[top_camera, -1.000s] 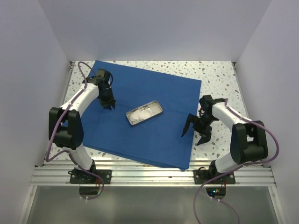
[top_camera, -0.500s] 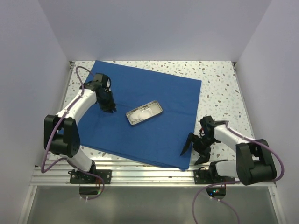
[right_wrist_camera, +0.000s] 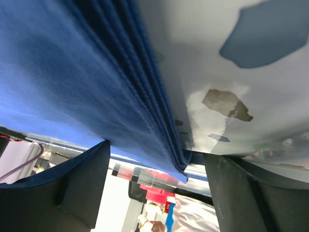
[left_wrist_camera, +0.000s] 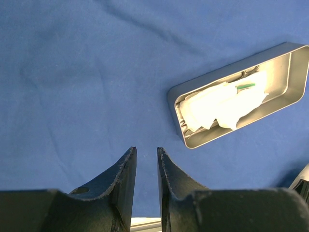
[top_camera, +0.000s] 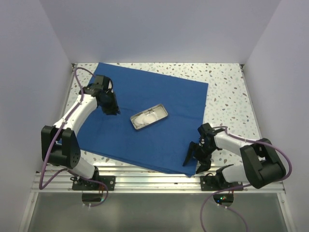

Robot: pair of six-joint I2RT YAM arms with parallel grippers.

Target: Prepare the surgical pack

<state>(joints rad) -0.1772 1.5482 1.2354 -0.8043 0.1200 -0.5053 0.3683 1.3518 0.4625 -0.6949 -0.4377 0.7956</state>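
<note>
The royal-blue drape (top_camera: 159,96) lies spread on the speckled table. The silver tray (top_camera: 162,110) sits at its middle, holding white gauze (top_camera: 145,118). My left gripper (top_camera: 112,110) hovers over the drape left of the tray; its jaws stand narrowly apart with nothing between them. In the left wrist view (left_wrist_camera: 146,151) the tray (left_wrist_camera: 176,94) lies ahead to the right, with gauze (left_wrist_camera: 217,104) covering what is under it. My right gripper (top_camera: 194,160) is open and low at the drape's near right corner. In the right wrist view (right_wrist_camera: 157,162) the layered drape edge (right_wrist_camera: 164,130) lies between the fingers.
Speckled tabletop (top_camera: 227,92) lies bare to the right of the drape. White walls close in the left, right and back. A metal rail (top_camera: 154,180) runs along the near edge, just on the near side of the right gripper.
My right gripper has moved toward the near edge and down to the drape's near right corner. My left gripper has risen slightly over the drape.
</note>
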